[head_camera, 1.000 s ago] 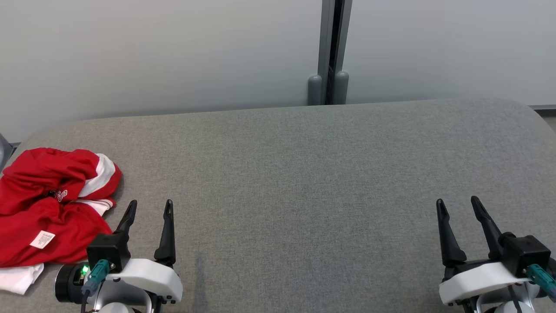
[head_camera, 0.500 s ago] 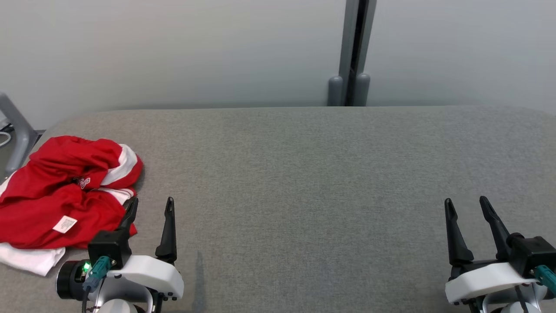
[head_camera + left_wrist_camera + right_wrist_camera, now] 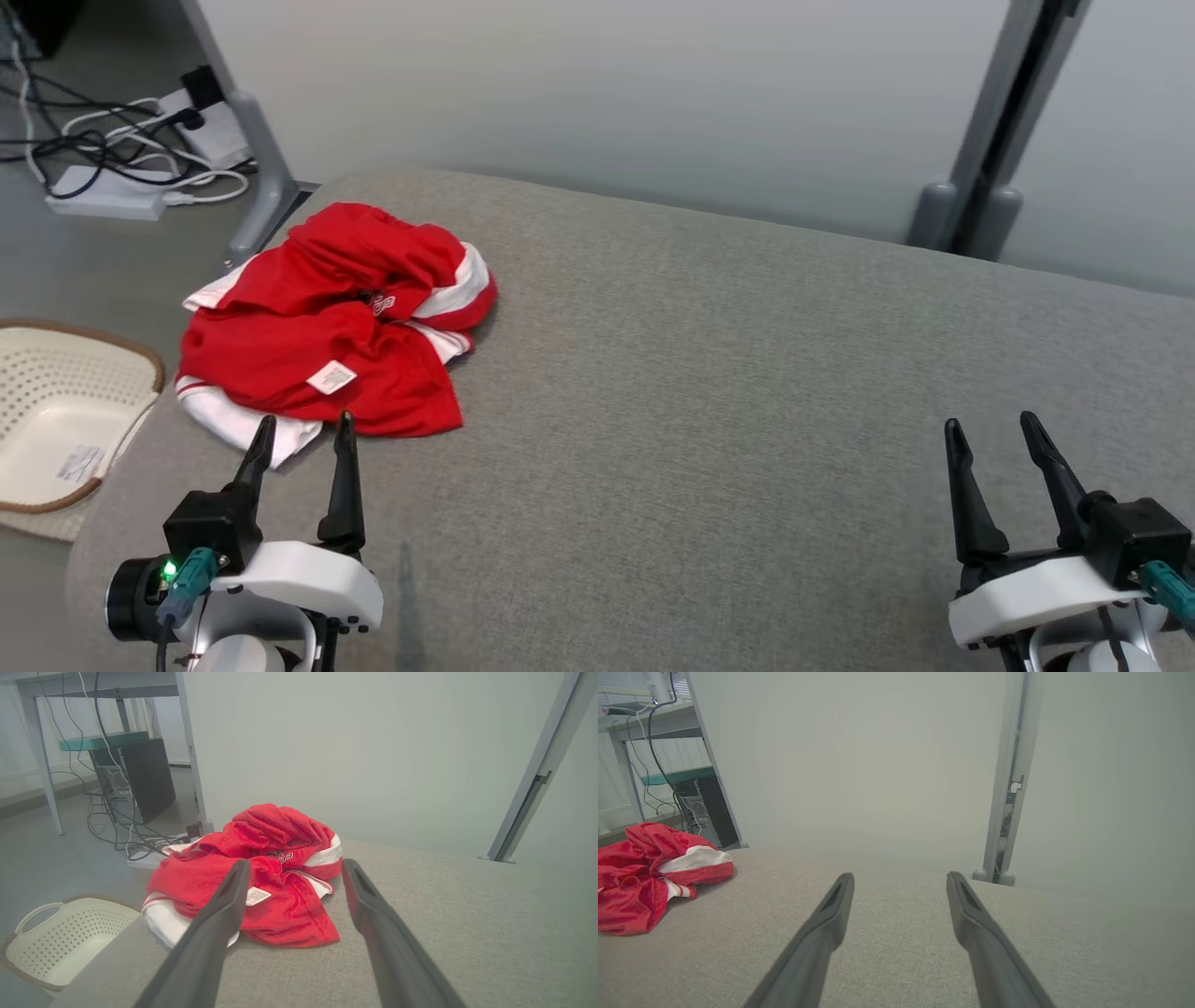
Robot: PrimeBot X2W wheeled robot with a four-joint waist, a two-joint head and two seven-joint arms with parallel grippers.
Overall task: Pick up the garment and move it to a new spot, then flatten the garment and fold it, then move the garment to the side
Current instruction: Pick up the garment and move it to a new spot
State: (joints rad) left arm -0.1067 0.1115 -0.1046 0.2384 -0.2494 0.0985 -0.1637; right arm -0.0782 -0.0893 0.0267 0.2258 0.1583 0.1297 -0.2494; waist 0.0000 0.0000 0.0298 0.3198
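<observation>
The left gripper (image 3: 305, 422) hangs low over the near edge of the table (image 3: 709, 392). Its fingers are spread wide and empty, and they point at the garment (image 3: 336, 327) — a stance that suits a reach, since the tips stand just short of the cloth's white hem. The right gripper (image 3: 990, 422) hangs at the near right, jaws likewise apart and holding nothing. It is well away from the cloth and probably idle because one arm is enough for the pick-up.

The garment, red with white bands, lies crumpled in a heap near the table's far left corner, with a white label showing on top. Bunched like this, it offers raised folds to pinch, though one pinch may lift only a single layer. The bare table to its right looks like the place to carry it — no step is done yet.

Left of the table a basket (image 3: 56, 420) sits on the floor, and beyond it cables (image 3: 112, 149) trail.
</observation>
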